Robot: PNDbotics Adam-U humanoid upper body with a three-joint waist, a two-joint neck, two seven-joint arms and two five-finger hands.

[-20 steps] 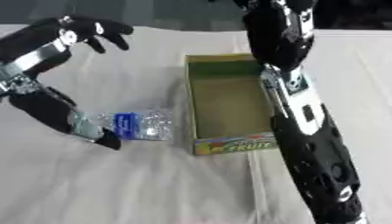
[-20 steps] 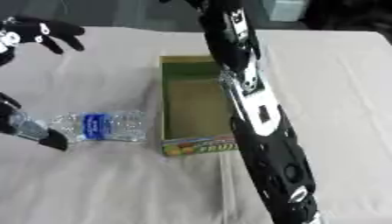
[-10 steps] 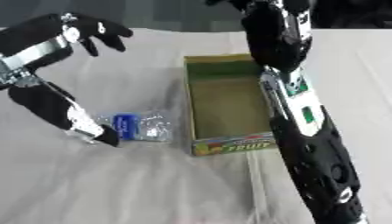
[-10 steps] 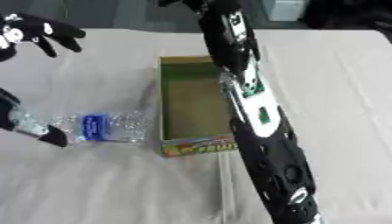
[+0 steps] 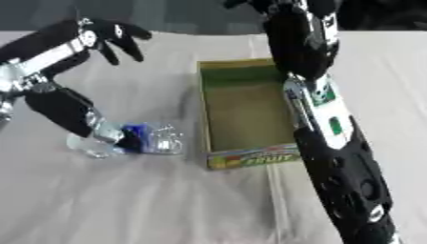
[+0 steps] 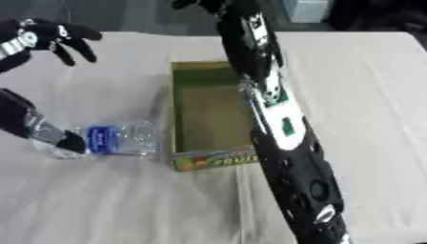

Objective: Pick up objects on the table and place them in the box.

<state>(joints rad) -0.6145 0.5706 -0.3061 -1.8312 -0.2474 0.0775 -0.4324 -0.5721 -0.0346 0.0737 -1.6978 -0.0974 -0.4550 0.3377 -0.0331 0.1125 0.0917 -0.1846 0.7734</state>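
Observation:
A clear plastic bottle [image 5: 148, 142] with a blue label lies on its side on the white cloth, just left of the box. The open cardboard box [image 5: 254, 160] with a printed fruit front stands mid-table, and nothing shows inside it. My left hand [image 5: 110, 34] hovers open at the upper left, fingers spread and pointing right, well above and behind the bottle. The thumb of my left hand [image 5: 60, 108] reaches down over the bottle's left part. My right arm [image 5: 330, 138] runs from the lower right up along the box's right side. Only a dark part of my right hand [image 6: 200, 4] shows at the top edge.
White cloth [image 5: 133, 205] covers the table, with open room in front of the box and at the far right [image 6: 375, 95]. Dark shapes stand beyond the table's far edge.
My left hand's fingers still point right. The bottle, box and right arm stay about where they were.

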